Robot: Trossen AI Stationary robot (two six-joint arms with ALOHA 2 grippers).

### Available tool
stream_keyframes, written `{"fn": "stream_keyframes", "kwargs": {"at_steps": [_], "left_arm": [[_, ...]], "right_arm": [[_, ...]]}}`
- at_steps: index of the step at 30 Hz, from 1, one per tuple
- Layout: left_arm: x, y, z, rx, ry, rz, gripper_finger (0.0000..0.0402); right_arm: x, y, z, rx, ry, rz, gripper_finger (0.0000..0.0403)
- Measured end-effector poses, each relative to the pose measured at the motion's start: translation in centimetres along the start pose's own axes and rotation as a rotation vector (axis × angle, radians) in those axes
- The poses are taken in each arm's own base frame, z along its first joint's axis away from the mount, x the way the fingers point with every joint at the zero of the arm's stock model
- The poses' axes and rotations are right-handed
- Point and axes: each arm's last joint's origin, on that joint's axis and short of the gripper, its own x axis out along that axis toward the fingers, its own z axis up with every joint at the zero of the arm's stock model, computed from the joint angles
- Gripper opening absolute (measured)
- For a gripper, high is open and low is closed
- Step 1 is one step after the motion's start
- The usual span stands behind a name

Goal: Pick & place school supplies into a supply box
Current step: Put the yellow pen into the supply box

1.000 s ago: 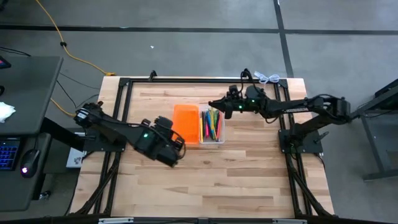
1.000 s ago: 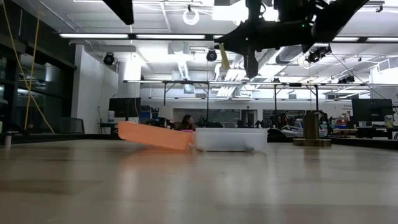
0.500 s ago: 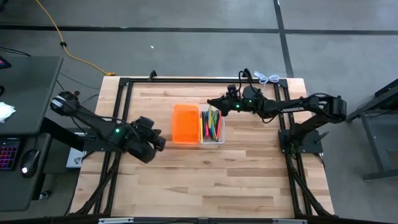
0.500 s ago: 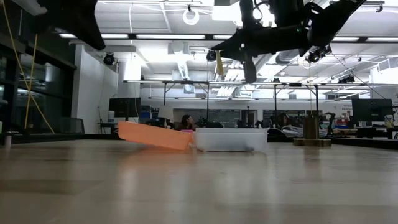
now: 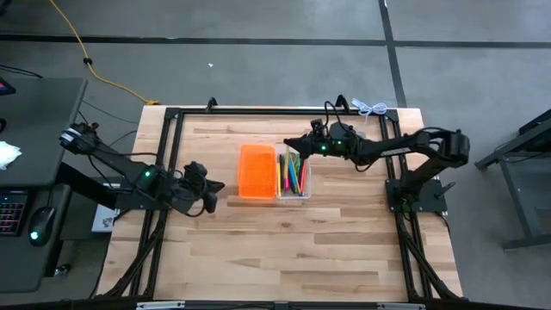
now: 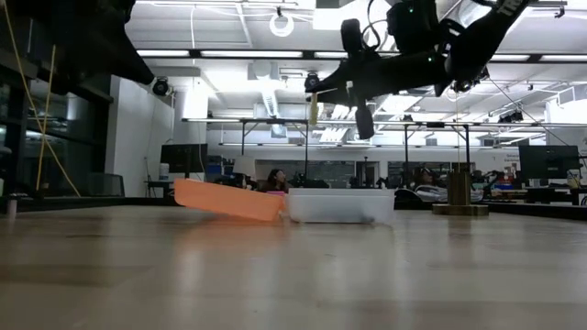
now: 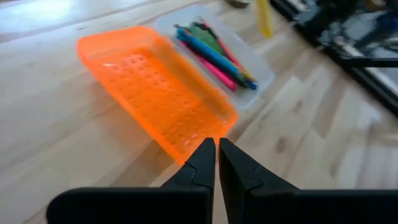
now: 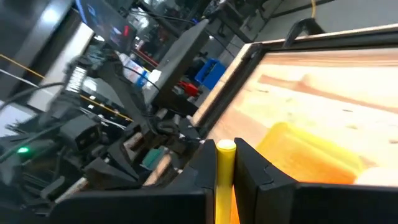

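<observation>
Right end effector (image 5: 291, 144) clamping yellow marker (image 8: 225, 165) above supply box (image 5: 275, 172), left end effector (image 5: 217, 186) clenched, empty.

Your overhead view is evenly lit and sharp, with only soft shadows on the table (image 5: 284, 232). In the low view, ceiling light strips (image 6: 229, 53) at twelve o'clock glare brightly, leaving the arms as dark silhouettes and the near tabletop blurred. Both wrist views are smeared, worst toward their edges.
</observation>
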Motion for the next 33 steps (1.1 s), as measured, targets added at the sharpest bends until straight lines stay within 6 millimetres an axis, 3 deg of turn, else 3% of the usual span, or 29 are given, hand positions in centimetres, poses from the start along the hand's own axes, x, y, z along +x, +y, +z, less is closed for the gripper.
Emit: {"fn": "stream_keyframes", "kwargs": {"at_steps": [8, 14, 33], "left_arm": [[0.0, 0.7, -0.5, 0.073, -0.028, -0.158, 0.0049], [0.1, 1.7, -1.1, 0.096, -0.028, -0.198, 0.0049], [-1.1, 5.4, -1.8, 0.094, -0.160, -0.345, 0.0049]], "right_arm": [[1.1, -1.4, -0.7, 0.068, 0.001, 0.002, 0.0008], [1.1, -2.2, -0.2, 0.100, -0.006, -0.008, 0.0008], [1.0, -3.0, -0.7, 0.205, 0.098, -0.055, 0.0008]]}}
